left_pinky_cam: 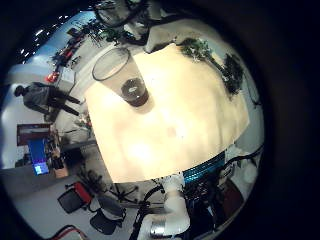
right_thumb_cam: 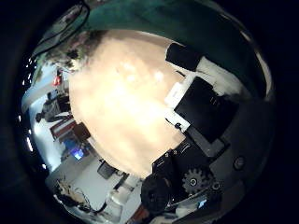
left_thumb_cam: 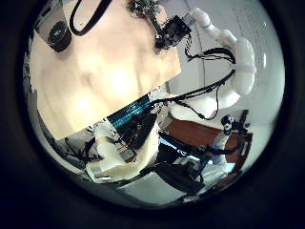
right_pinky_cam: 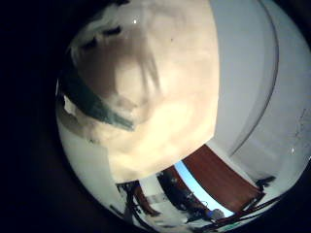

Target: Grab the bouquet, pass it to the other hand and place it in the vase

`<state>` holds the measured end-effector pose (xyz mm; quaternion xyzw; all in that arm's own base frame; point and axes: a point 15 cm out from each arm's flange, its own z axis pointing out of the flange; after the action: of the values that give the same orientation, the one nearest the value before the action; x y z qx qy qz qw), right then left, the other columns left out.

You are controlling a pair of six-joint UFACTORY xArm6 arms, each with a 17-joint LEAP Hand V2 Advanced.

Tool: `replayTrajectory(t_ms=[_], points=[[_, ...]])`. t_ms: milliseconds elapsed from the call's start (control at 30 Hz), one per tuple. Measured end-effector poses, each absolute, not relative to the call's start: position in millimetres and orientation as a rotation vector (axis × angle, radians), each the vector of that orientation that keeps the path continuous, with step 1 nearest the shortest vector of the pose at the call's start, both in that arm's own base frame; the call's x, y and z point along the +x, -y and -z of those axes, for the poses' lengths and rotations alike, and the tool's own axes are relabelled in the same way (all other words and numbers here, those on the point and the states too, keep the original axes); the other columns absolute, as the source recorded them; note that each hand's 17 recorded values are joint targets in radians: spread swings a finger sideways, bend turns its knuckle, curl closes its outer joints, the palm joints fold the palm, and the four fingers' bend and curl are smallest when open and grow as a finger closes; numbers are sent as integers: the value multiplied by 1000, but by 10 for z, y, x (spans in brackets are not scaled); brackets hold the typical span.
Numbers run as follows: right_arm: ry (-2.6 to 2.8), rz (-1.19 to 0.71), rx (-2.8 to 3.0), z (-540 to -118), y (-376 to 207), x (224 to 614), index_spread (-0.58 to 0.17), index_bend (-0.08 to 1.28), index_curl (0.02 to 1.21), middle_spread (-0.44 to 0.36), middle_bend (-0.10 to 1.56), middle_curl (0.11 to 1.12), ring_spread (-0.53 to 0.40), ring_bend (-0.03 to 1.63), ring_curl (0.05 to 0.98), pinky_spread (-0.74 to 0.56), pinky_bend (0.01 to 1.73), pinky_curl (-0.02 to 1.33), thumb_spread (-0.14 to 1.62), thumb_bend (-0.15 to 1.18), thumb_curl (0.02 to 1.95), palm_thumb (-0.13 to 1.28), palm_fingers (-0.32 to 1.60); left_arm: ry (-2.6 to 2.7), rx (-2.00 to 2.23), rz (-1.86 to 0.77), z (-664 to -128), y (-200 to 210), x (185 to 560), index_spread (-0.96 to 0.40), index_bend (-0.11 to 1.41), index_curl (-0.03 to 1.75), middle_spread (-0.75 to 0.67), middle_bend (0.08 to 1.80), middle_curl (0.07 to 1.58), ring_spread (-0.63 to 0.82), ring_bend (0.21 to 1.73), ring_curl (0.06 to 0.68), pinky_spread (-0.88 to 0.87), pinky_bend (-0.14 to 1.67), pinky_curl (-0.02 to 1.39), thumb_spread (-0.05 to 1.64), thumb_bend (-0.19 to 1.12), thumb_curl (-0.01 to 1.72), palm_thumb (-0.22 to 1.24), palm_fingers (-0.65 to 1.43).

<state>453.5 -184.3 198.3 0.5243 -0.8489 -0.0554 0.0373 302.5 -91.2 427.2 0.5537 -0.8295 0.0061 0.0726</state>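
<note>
The leafy bouquet (left_pinky_cam: 215, 58) is held over the table (left_pinky_cam: 170, 130) in my right hand. A clear vase (left_pinky_cam: 125, 78) stands upright on the same table, well apart from the flowers. In the left thumb side palm view the vase (left_thumb_cam: 57, 33) and the bouquet (left_thumb_cam: 146, 10) show again, with my right hand (left_thumb_cam: 176, 31) holding the bouquet. The right thumb side palm view shows that hand's fingers (right_thumb_cam: 201, 98) around the bouquet's green stem. My left hand is high above the table, away from both things.
The table's edge (left_thumb_cam: 114, 110) runs close to the left arm's side. Chairs and desks (left_pinky_cam: 85, 195) stand on the floor beyond the table. A person (left_pinky_cam: 45, 95) stands in the room away from the table.
</note>
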Motion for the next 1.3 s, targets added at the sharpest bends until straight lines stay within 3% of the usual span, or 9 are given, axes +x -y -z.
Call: replayTrajectory(t_ms=[167,367,633,967,1300], points=[[2701,-27,1662,-2565,2030,4443,-327,1019,886,-184,1234,820,-218,1399,589,-257,1404,498,956,133,649,1165,1186,2487,1674,-25,-4282,892,3053,-74,187,382,284,183,297,541,443,196,635,464,134,1104,-21,291,230,153],[2785,-65,1805,-3133,1889,4418,-294,1075,911,-166,1291,828,-202,1445,620,-222,1422,547,905,113,730,1167,1165,2485,1685,-36,-4309,892,3104,-74,189,384,284,179,296,540,443,197,630,466,131,1104,-22,290,231,159],[2961,125,2073,-3853,1480,4337,-264,1107,911,-142,1324,816,-187,1472,637,-199,1410,598,867,101,832,1174,1154,2455,1694,-90,-4369,911,3222,-75,193,387,271,183,297,531,441,196,616,476,127,1103,-19,292,234,191],[3139,358,2514,-4926,1062,4322,-243,1135,900,-132,1342,797,-178,1487,642,-190,1374,654,831,91,949,1179,1152,2319,1649,-369,-4806,1013,3397,-66,185,392,233,191,309,495,460,199,586,478,114,1119,-20,299,253,266],[3036,972,3042,-5724,572,4153,-230,1164,882,-127,1360,781,-176,1491,642,-189,1337,707,803,84,1056,1178,1159,2120,1520,-761,-5303,1182,3595,12,161,356,238,198,332,477,508,205,557,513,112,1099,-26,302,239,249]])
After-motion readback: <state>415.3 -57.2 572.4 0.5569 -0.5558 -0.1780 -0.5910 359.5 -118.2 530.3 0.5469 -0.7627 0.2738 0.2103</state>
